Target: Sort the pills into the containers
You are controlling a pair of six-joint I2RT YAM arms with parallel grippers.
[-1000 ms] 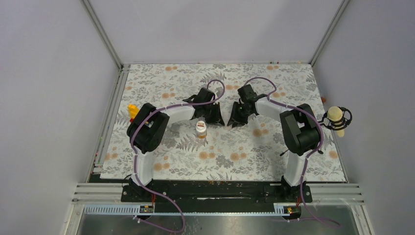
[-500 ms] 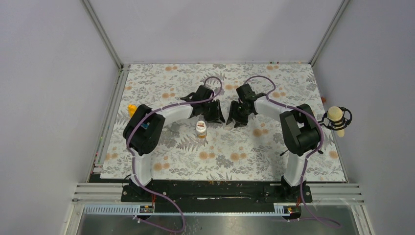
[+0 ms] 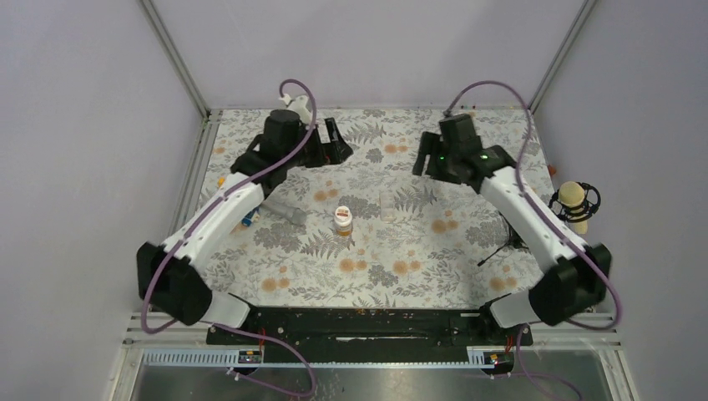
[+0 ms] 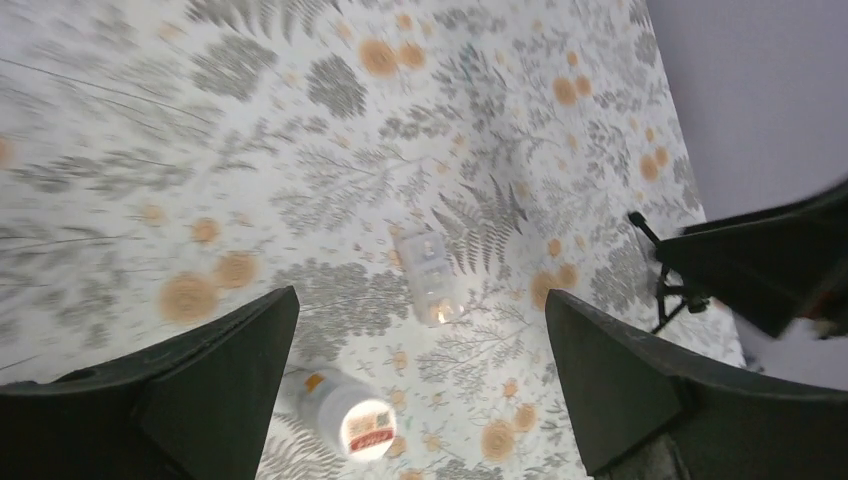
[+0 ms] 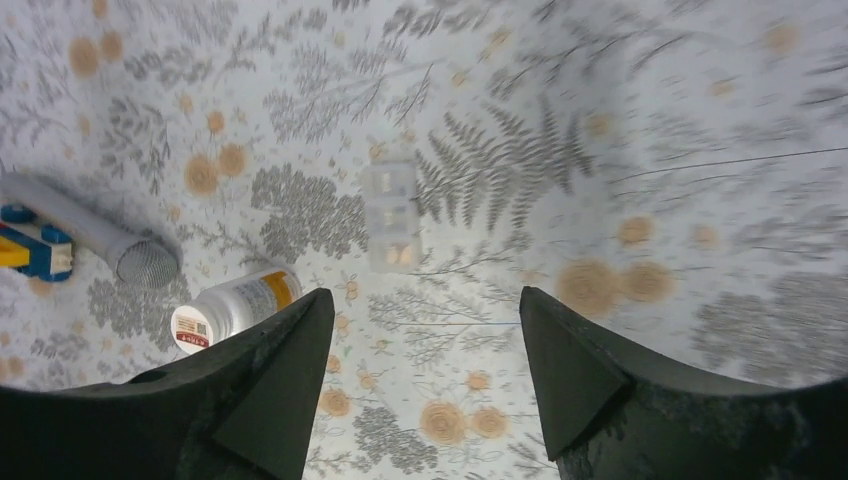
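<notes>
The amber pill bottle [image 3: 342, 220] with its white cap stands mid-table; the wrist views show it too [image 4: 345, 415] [image 5: 235, 305]. Just right of it lies the clear pill box; I cannot make out any pills in it. My left gripper [image 3: 336, 142] [image 4: 420, 295] hangs high over the back left, open, with nothing between its fingers. Over the back right, my right gripper [image 3: 427, 159] [image 5: 425, 294] is also raised, open and empty. Both are well clear of the containers.
A grey cylinder [image 3: 284, 211] [image 5: 95, 225] lies left of the bottle, with blue and yellow toy blocks [image 3: 245, 220] [image 5: 30, 250] beside it. A thin black stand [image 3: 501, 242] [image 4: 665, 290] sits at the right. Frame posts bound the floral mat [image 3: 376, 276].
Both arms have risen and swung back from the table's middle, left to the back left, right to the back right. Both grippers have opened. The clear pill box now lies uncovered.
</notes>
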